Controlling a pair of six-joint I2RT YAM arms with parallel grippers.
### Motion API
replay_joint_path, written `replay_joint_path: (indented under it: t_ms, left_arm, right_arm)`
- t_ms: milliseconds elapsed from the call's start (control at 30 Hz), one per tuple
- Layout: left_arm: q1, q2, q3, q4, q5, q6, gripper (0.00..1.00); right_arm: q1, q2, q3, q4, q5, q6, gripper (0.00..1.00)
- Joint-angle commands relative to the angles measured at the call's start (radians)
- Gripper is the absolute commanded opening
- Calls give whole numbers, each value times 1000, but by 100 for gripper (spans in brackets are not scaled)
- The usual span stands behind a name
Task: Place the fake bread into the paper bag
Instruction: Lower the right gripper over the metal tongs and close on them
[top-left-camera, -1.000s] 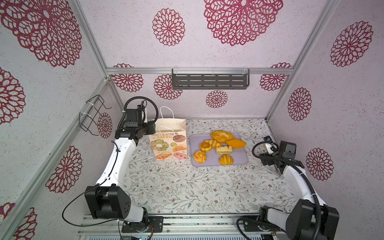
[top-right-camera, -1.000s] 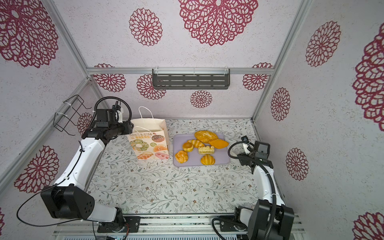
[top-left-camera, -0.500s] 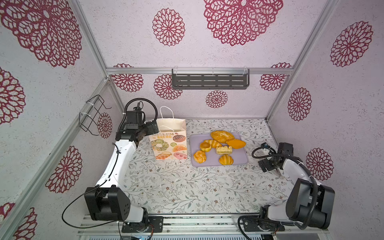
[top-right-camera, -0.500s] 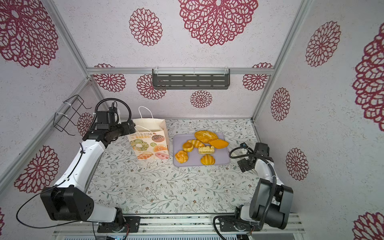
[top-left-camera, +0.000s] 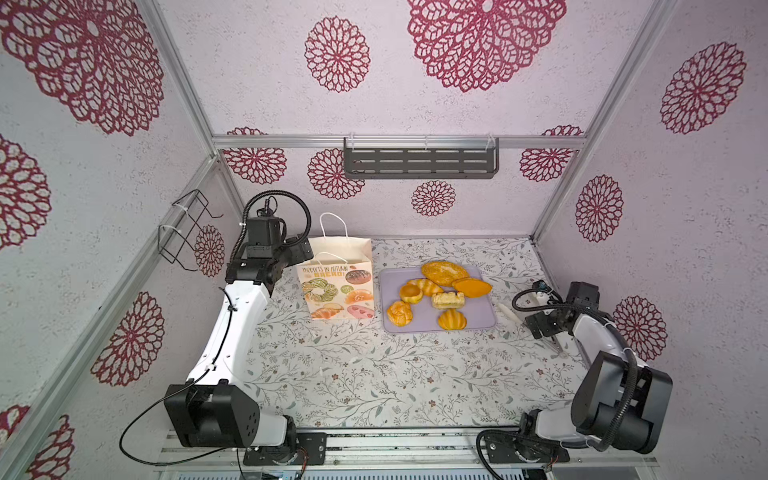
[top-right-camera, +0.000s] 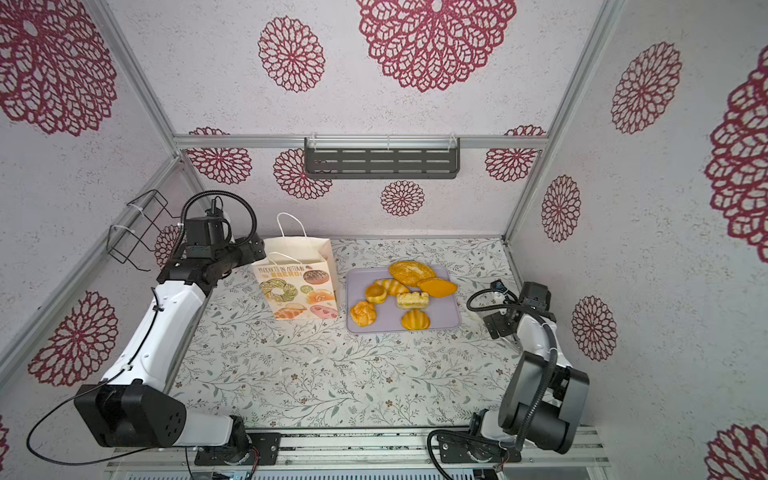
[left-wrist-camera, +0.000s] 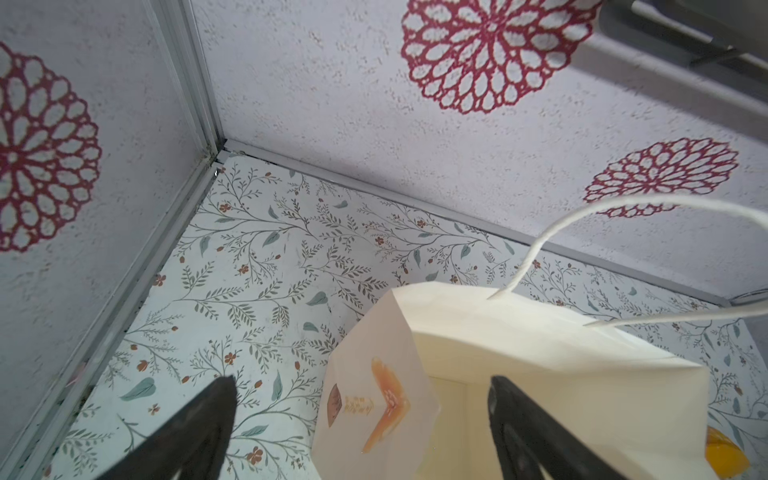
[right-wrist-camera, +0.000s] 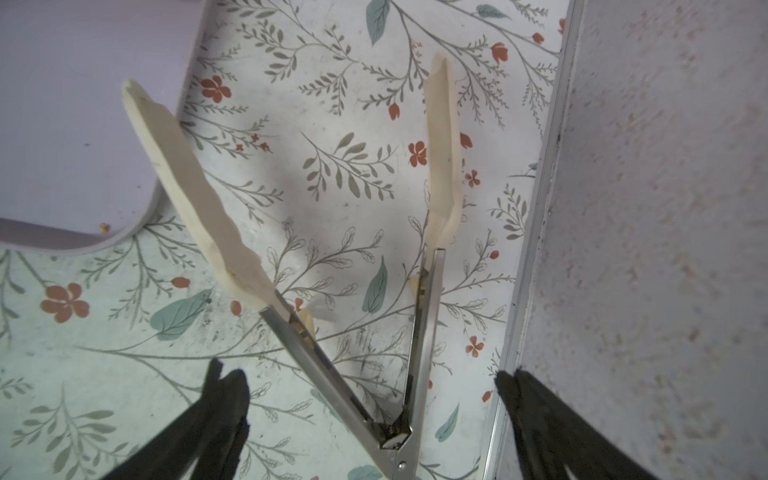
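Golden-orange bread (top-left-camera: 442, 272), lilac tray (top-left-camera: 478, 320), cream bag (top-left-camera: 345, 249).

White-shelled left arm (top-left-camera: 243, 316) and right arm (top-left-camera: 598, 338), black joint housings (top-left-camera: 212, 415) dotted with screw holes, ribbed black cable loops (top-left-camera: 274, 193)

paper bag (left-wrist-camera: 540, 353) cut off at edge, tongs (right-wrist-camera: 195, 187) hinge cropped

The only writing that can be read stands on the front of the paper bag (top-left-camera: 337, 291), legible in both top views. A line of thin dark capitals along the upper edge says "PRODUCTS IN AUTUMN". Just under it is the bolder orange word "BREAD". In the left wrist view, smaller orange lettering on the bag's side panel is too blurred to read.
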Motion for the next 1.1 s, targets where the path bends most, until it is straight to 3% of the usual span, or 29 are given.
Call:
replay_joint_path:
  t_ms: [0, 600, 1067]
  left_arm:
    - [-3, -1, 46, -21, -15, -8, 97]
    - [-3, 23, 71, -40, -6, -32, 97]
    - [-3, 21, 59, -32, -5, -22, 97]
  right_arm:
    - [-12, 30, 19, -48, -7, -8, 99]
    - [-40, 121, 25, 20, 56, 42, 99]
    - [-52, 202, 51, 26, -14, 57, 99]
